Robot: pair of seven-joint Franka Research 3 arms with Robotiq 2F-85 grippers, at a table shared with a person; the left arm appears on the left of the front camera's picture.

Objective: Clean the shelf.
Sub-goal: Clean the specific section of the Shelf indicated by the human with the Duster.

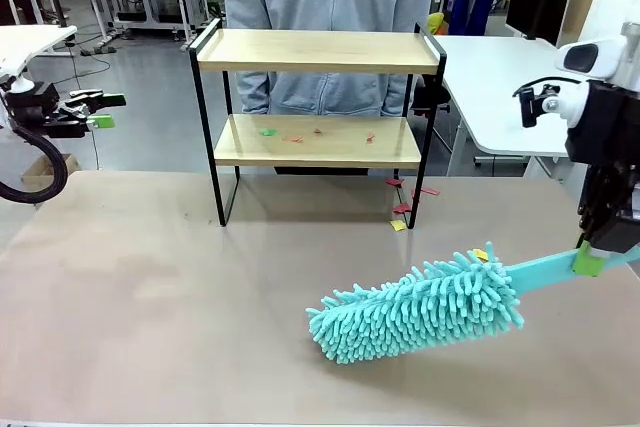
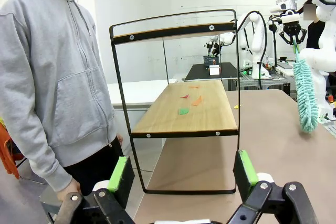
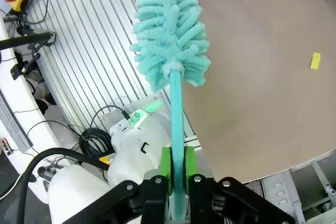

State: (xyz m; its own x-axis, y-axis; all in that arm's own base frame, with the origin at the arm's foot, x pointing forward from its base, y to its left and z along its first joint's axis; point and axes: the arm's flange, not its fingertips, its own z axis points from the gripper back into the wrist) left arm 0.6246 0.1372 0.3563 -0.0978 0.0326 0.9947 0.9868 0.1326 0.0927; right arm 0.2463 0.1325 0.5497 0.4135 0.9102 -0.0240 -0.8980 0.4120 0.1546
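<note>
- Front: the shelf (image 1: pixel 318 50) stands far-middle on the table (image 1: pixel 150 297), with scraps (image 1: pixel 293 136) on its lower board. The right gripper (image 1: pixel 590 259) clamps the duster (image 1: pixel 420 309) handle.
- Left wrist: the left gripper (image 2: pixel 182 171) is spread apart, facing the shelf.
- Right wrist: the handle is pinched between the pads (image 3: pixel 165 165).

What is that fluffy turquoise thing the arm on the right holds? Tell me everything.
It is a duster: a long head of shaggy turquoise microfibre strands on a flat turquoise handle that looks plastic. The right gripper is shut on the handle's end, holding it slanted over the brown table. Whether the head touches the table is unclear.
</note>
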